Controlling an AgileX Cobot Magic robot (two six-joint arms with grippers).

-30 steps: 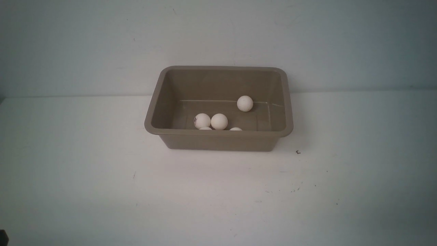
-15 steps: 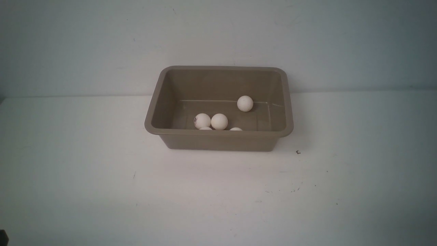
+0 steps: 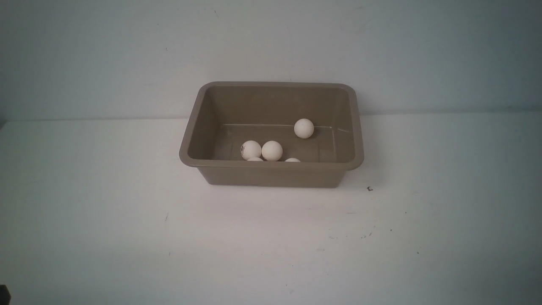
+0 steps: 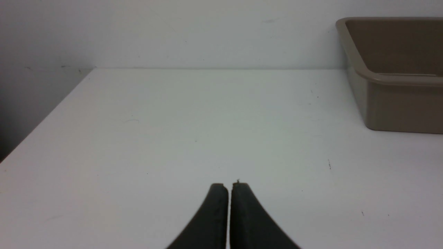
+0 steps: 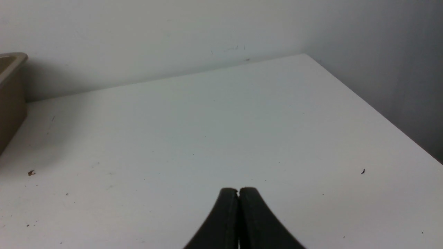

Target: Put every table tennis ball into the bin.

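The taupe-brown bin (image 3: pixel 271 173) stands at the back middle of the white table. Inside it lie several off-white table tennis balls: one near the far wall (image 3: pixel 304 128), two side by side (image 3: pixel 251 150) (image 3: pixel 272 150), and two more mostly hidden behind the near rim (image 3: pixel 255 159) (image 3: pixel 292 160). Only the tip of my left gripper shows in the front view. In the left wrist view my left gripper (image 4: pixel 229 186) is shut and empty over bare table, with the bin (image 4: pixel 387 103) off to one side. My right gripper (image 5: pixel 238 191) is shut and empty too, the bin's corner (image 5: pixel 10 97) at that view's edge.
The white table (image 3: pixel 127 212) ends at a pale wall behind the bin. Its left edge (image 4: pixel 45 117) shows in the left wrist view and its right edge (image 5: pixel 380 114) in the right wrist view. Small dark specks (image 3: pixel 369 189) dot the surface.
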